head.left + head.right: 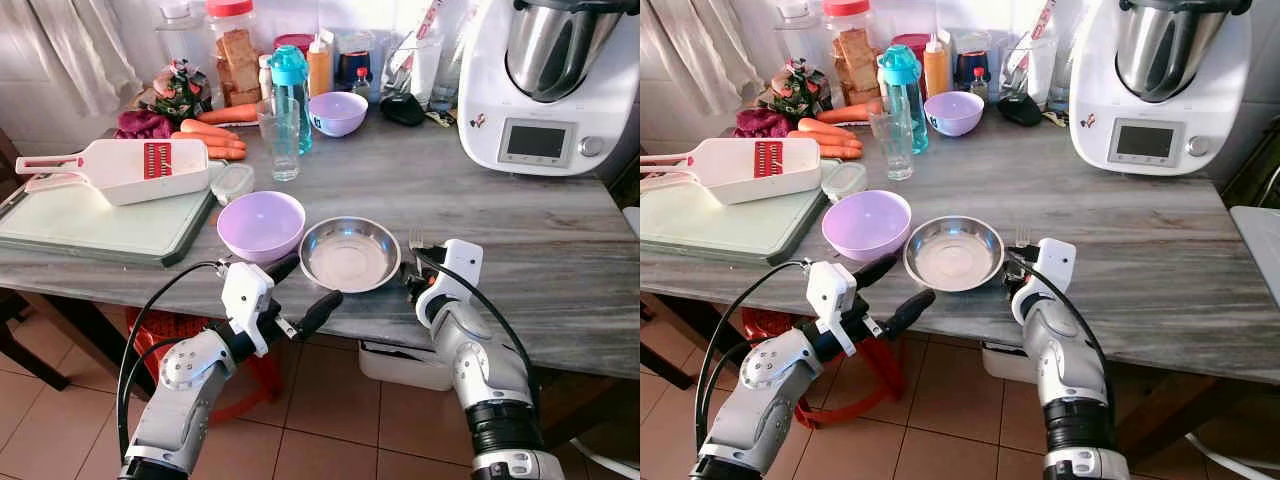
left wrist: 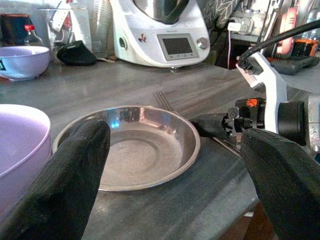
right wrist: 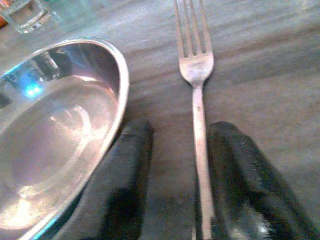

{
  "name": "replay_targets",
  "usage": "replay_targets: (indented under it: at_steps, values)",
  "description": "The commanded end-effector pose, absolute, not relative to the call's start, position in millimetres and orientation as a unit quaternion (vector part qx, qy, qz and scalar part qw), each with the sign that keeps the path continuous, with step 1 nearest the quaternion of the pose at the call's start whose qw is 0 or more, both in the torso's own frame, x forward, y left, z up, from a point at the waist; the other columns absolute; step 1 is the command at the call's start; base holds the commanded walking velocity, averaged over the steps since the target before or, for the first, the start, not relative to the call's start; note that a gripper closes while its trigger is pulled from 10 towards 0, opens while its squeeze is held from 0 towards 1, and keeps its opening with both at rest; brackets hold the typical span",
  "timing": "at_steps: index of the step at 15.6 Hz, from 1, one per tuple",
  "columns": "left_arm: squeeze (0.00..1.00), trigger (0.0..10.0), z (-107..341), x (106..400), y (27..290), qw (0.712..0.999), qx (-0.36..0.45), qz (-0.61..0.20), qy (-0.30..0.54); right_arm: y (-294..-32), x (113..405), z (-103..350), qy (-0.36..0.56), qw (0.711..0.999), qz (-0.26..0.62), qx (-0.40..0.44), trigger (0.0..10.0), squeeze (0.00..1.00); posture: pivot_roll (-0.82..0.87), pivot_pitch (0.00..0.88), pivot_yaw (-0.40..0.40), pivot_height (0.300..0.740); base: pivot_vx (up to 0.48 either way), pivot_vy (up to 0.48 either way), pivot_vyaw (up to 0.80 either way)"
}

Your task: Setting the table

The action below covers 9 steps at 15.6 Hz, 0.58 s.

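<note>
Landmark: I place everything against the steel plate (image 1: 350, 254), which sits near the front edge of the bench (image 1: 520, 240).
Cutting board (image 1: 90, 225): well left of the plate, with a white slicer (image 1: 125, 168) on it; not part of the setting, as I judge it.
Purple bowl (image 1: 261, 225): just left of the plate, nearly touching its rim; looks placed.
Left gripper (image 1: 300, 290): in front of the plate's left side, at the bench edge, fingers spread wide and holding nothing.
Fork (image 3: 196, 90): flat on the bench just right of the plate, tines pointing away from me.
Right gripper (image 3: 175, 170): right of the plate, low over the fork handle, fingers parted either side of it, not pinching.
Progress: plate, bowl and fork look laid; I reckon a glass (image 1: 282, 138), far behind the plate, is still to bring.
</note>
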<state>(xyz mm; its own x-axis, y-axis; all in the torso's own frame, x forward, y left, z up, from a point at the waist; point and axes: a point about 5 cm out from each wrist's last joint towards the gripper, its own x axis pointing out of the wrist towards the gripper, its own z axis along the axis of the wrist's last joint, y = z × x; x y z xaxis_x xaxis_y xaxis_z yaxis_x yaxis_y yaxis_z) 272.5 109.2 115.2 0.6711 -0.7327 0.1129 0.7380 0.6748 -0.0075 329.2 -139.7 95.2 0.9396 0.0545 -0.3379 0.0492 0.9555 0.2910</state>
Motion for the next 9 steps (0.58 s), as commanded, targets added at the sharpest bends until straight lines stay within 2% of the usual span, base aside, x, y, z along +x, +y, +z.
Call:
replay_targets:
  at_steps: [1, 9]
  values:
    - [0.0, 10.0, 117, 271, 111, 0.912, -0.021, -0.406, -0.053, -140, 321, 77, 0.22, 0.964, -0.009, 0.151, 10.0, 1.0, 0.07, 0.037, 0.065, 0.74, 0.0, 0.0, 0.0]
    - [0.0, 10.0, 120, 270, 111, 0.913, -0.024, -0.402, -0.056, -145, 310, 84, 0.191, 0.974, -0.006, 0.125, 10.0, 1.0, 0.07, 0.033, 0.072, 0.74, 0.0, 0.0, 0.0]
